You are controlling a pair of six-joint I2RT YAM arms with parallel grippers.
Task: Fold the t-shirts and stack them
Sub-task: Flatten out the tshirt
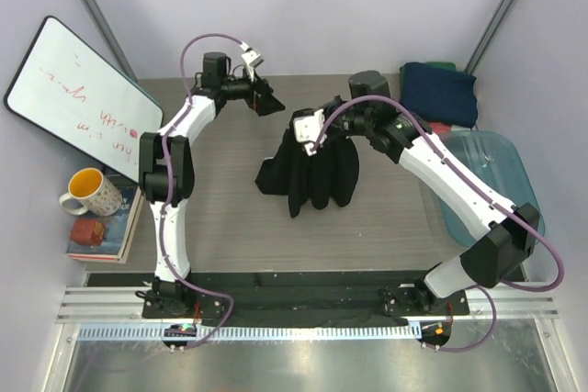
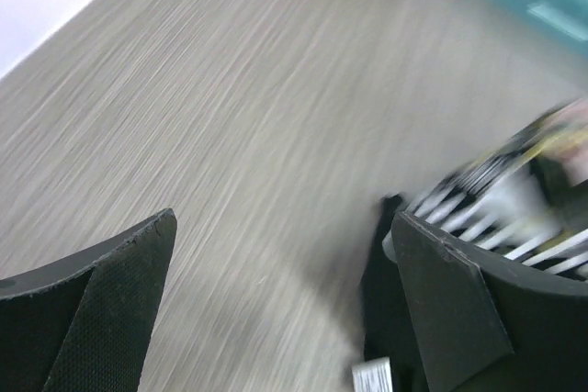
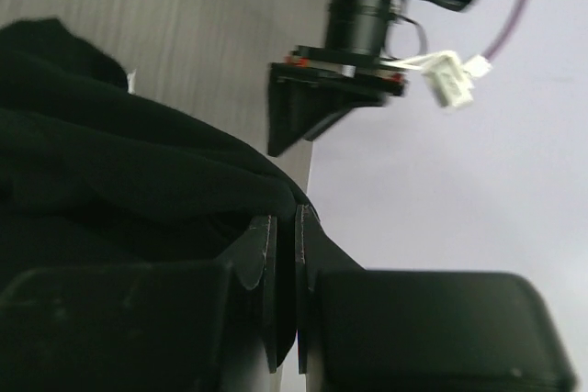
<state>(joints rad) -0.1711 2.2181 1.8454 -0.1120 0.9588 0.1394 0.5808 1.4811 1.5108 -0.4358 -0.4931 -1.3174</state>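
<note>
Right claw (image 1: 308,130): closed nearly flat on a pinched fold at the top of the black t-shirt (image 1: 312,167) of soft cloth; in the right wrist view the two fingers (image 3: 262,263) are seen almost together, with dark cloth (image 3: 119,181) bunched over their tips.
Black t-shirt: found at the middle of the grey wood-grain counter (image 1: 230,218); it is drawn up into a peak under the right claw, and its lower part is spread in loose vertical folds that rest on the counter.
Left claw (image 1: 266,98): opened wide, with nothing gripped; it is held above bare counter, near the upper left of the black t-shirt and apart from it. In the left wrist view the gap (image 2: 285,263) is filled only by counter surface, and the black cloth (image 2: 381,319) is seen at the lower right, blurred.
Navy folded t-shirt (image 1: 439,92): laid at the far right corner of the counter.
Green cloth (image 1: 441,65): only a thin edge is seen behind the navy folded t-shirt.
Coral-red cloth (image 1: 441,128): a small part is seen between the navy folded t-shirt and the tub.
Translucent blue plastic tub (image 1: 487,181): placed at the right edge, partly covered by the right arm.
White rectangular whiteboard (image 1: 78,98): leaned at the left, marked with red writing.
White mug with a yellow inside (image 1: 87,192): stood on a stack of books (image 1: 101,231) at the left.
</note>
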